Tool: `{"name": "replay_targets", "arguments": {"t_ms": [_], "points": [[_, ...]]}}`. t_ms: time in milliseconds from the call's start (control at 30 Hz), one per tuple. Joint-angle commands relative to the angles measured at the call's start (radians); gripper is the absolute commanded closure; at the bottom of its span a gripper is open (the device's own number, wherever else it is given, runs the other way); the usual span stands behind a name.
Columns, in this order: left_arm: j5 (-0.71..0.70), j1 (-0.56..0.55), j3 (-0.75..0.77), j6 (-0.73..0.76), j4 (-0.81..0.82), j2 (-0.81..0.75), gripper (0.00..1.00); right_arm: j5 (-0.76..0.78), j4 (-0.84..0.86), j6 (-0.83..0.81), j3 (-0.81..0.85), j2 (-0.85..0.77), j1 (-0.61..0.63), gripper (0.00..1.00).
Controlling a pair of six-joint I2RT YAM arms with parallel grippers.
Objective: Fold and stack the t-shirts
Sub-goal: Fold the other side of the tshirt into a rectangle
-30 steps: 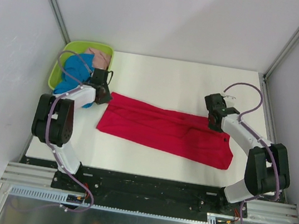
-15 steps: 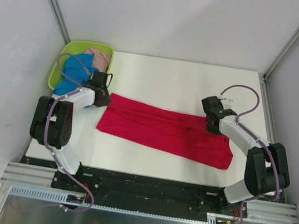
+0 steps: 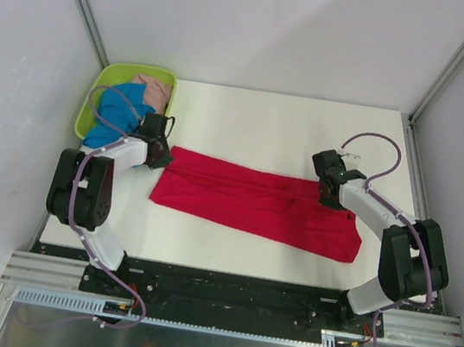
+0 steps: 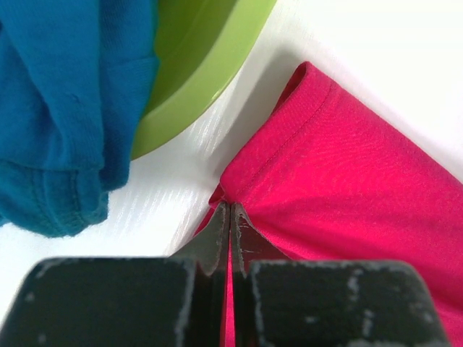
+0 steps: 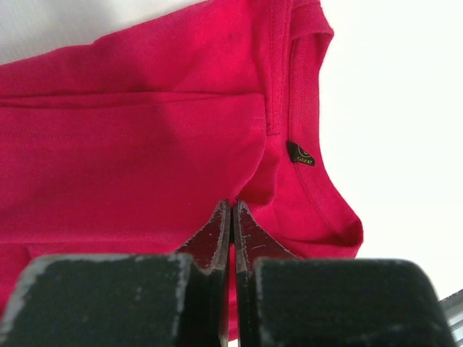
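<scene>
Closed left gripper (image 4: 230, 217), seemingly on red t-shirt (image 4: 347, 181) edge, near green basket (image 4: 195, 79).

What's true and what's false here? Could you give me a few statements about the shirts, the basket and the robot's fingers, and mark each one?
1. The red t-shirt lies on the white table. True.
2. The blue t-shirt is spread flat on the table. False: it is bunched in the lime-green basket and hangs over its rim.
3. The left fingers and the right fingers are both shut on the red t-shirt. True.
4. The basket stands at the table's far right corner. False: it stands at the far left corner.
5. The pink t-shirt is stacked on the red one. False: it is in the basket, beside the blue one.
</scene>
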Motion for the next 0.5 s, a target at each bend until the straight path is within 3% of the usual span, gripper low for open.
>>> {"name": "replay_targets", "arguments": {"t_ms": [0,133,467], "points": [[0.008,-0.006,-0.006,-0.018,0.015,-0.024,1.0,0.007,0.03,-0.001,-0.01,0.014,0.004,1.0],[0.002,-0.007,-0.01,-0.021,0.008,-0.026,1.0,-0.008,0.042,-0.002,-0.016,0.018,0.004,1.0],[0.0,-0.006,0.035,0.013,-0.021,-0.091,0.57,-0.147,0.04,-0.045,-0.011,-0.104,-0.036,0.64]]}}
